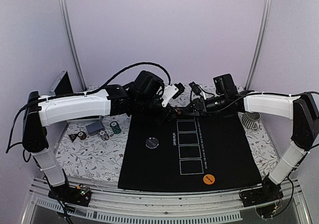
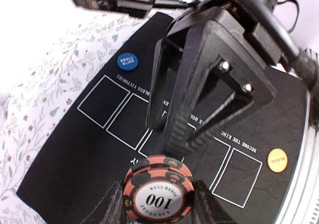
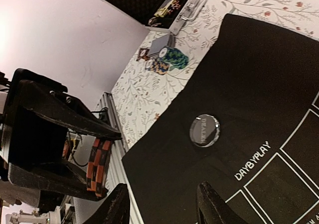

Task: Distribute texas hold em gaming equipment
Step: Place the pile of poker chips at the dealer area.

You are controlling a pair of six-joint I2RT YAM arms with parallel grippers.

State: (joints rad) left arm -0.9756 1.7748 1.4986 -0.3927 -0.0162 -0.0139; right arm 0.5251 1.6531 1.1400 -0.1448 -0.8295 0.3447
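The left gripper (image 2: 158, 207) is clamped on a small stack of red-orange and black striped-edge poker chips (image 2: 158, 186). It holds the stack above the black felt mat with white-outlined rectangles (image 1: 159, 169), near the mat's far end. The top chip reads "100", but the number of chips in the stack is hard to make out. The bottom edge of the left wrist view cuts off the gripper's fingers.

The right gripper (image 3: 162, 206) faces the stack from just beside it. Its jaws stand partly apart with nothing between them, and the chips sit off to one side of the gap. In the top view the two arms meet tip to tip at this spot, so both sets of fingertips and the stack are hidden there.

A blue round "small blind" disc (image 2: 127, 61) lies at the mat's far end, and the top view does not show it. An orange round disc (image 1: 209, 179) lies at the near end. A clear round "dealer" disc (image 1: 152, 143) rests on the mat's left part.

On the floral tablecloth (image 1: 89, 154) left of the mat are a stack of green striped-edge chips (image 1: 115, 128), a few other chips too small to sort, and grey-blue-backed playing cards (image 1: 93, 128). Beyond them an open black case (image 3: 144, 0) is cut off by the frame edge.
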